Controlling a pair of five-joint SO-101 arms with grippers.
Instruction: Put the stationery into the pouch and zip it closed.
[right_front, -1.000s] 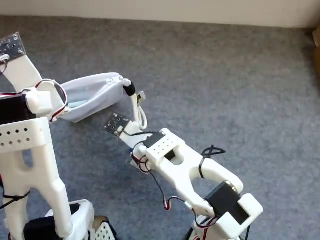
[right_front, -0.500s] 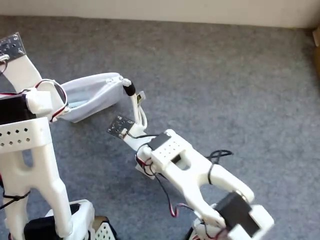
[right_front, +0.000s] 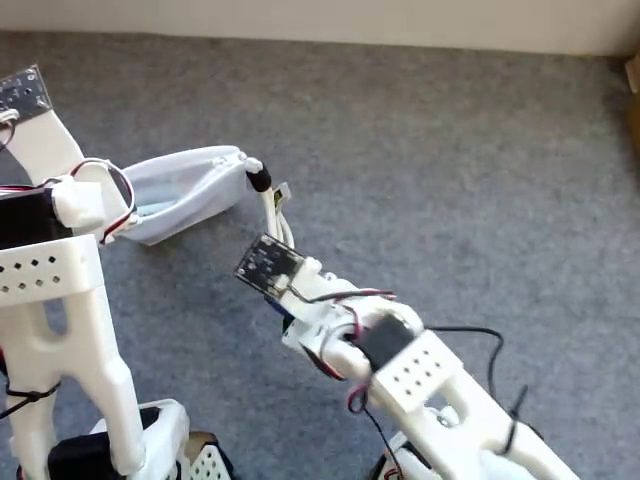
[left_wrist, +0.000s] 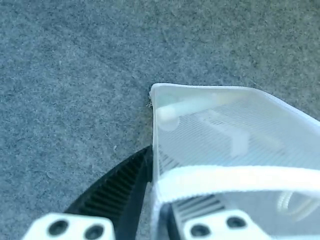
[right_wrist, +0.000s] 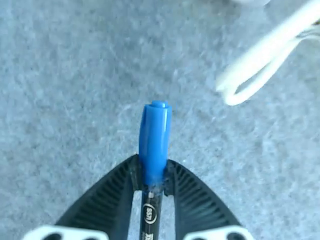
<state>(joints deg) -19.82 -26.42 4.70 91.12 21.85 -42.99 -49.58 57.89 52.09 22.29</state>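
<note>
Right end effector (right_wrist: 152, 167), gripping blue pen (right_wrist: 155, 130), seemingly retreated.

Grey carpet (right_front: 480, 150) meets a pale wall (right_front: 350, 20).

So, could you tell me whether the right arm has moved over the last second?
Yes: the right arm has shifted rightward, away from the pouch, which stayed put.
</note>
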